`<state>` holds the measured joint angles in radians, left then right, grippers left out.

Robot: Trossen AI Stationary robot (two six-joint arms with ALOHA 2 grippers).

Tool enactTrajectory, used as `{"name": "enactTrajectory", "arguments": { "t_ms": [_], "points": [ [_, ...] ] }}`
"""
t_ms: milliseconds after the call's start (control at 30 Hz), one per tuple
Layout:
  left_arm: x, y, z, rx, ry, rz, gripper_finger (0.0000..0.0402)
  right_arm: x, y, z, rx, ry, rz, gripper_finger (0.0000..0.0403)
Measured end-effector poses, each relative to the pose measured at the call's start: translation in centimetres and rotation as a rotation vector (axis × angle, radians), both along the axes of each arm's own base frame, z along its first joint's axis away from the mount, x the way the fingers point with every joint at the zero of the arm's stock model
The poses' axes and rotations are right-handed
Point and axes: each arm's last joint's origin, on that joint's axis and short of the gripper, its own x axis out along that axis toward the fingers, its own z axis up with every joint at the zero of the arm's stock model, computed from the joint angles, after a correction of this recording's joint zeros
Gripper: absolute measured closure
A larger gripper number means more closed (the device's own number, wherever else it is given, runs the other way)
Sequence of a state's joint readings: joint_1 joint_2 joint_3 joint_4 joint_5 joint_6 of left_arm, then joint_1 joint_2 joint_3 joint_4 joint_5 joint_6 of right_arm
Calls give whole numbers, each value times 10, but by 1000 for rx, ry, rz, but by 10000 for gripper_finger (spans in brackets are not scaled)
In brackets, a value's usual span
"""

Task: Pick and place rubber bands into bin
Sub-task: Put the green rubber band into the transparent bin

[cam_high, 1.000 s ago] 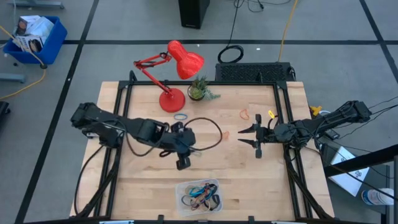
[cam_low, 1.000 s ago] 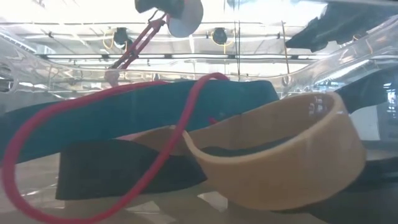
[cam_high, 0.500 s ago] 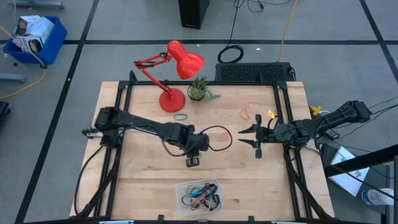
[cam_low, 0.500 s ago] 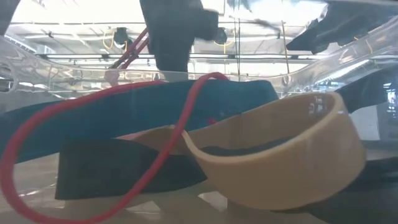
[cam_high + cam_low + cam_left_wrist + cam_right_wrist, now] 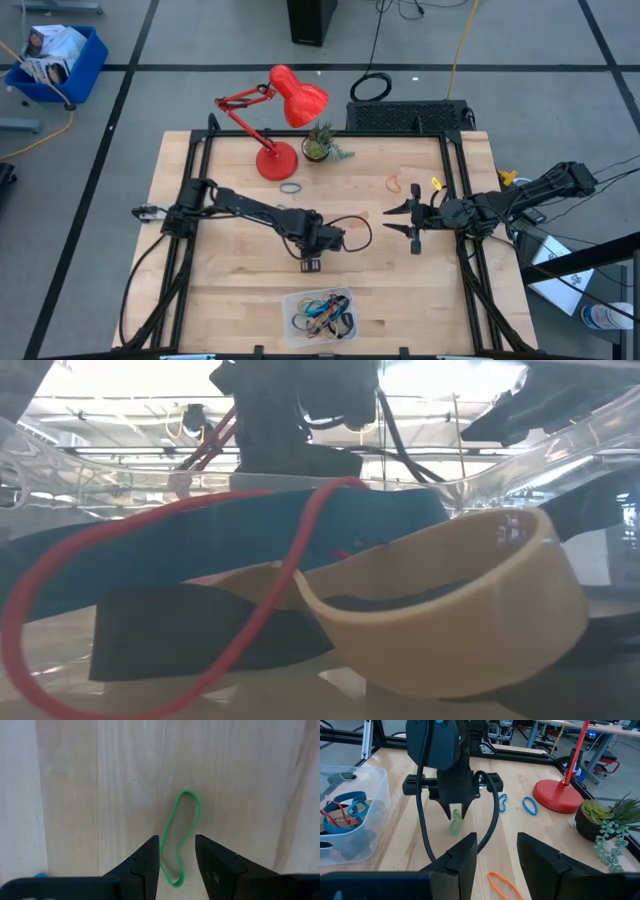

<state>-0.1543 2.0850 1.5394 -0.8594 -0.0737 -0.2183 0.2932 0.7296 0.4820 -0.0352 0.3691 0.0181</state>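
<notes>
Left gripper (image 5: 311,264) low over the middle of the wooden table (image 5: 230,290), pointing straight down, just short of the front edge's clear bin (image 5: 318,312). Fingers (image 5: 145,865) a narrow way apart, one on each side of a green rubber band (image 5: 179,837) lying flat on the wood; from the right wrist view the tips (image 5: 456,810) look to rest right at that green loop (image 5: 454,826), though actual contact cannot be told. Nothing lifted.

Right gripper (image 5: 413,224) parked near the table's right edge, aimed at the centre, fingers (image 5: 465,857) spread apart with nothing between them.

Clear bin at the middle of the front edge, already loaded with bands: blue (image 5: 318,304), orange and black loops seen from above; up close in the low view a wide teal band (image 5: 200,540), a thin red one (image 5: 150,650), a tan one (image 5: 470,610) and a black one (image 5: 190,635) pressed against the wall.

Loose on the table: a blue band (image 5: 290,188) beside the red desk lamp (image 5: 277,120) base, another small blue loop (image 5: 502,802) near it, an orange band (image 5: 394,184) toward the right rear, and an orange loop (image 5: 502,885) just ahead of the right gripper. Small potted plant (image 5: 319,145) next to the lamp at the rear edge. Black cable (image 5: 352,226) looping off the left wrist.
</notes>
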Motion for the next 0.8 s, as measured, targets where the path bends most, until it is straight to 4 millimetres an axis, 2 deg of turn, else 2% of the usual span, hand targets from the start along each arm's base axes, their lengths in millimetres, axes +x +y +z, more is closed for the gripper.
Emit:
{"name": "enactTrajectory", "arguments": {
  "t_ms": [400,667,800],
  "points": [
    [2,15,-1,-70,12,-18,268,0,0,0,0,0,0,269],
    [6,13,-1,-87,-23,-47,268,0,0,0,-1,0,0,269],
    [8,13,-7,-89,-22,-64,268,0,0,0,-3,0,1,269]
  ]
}}
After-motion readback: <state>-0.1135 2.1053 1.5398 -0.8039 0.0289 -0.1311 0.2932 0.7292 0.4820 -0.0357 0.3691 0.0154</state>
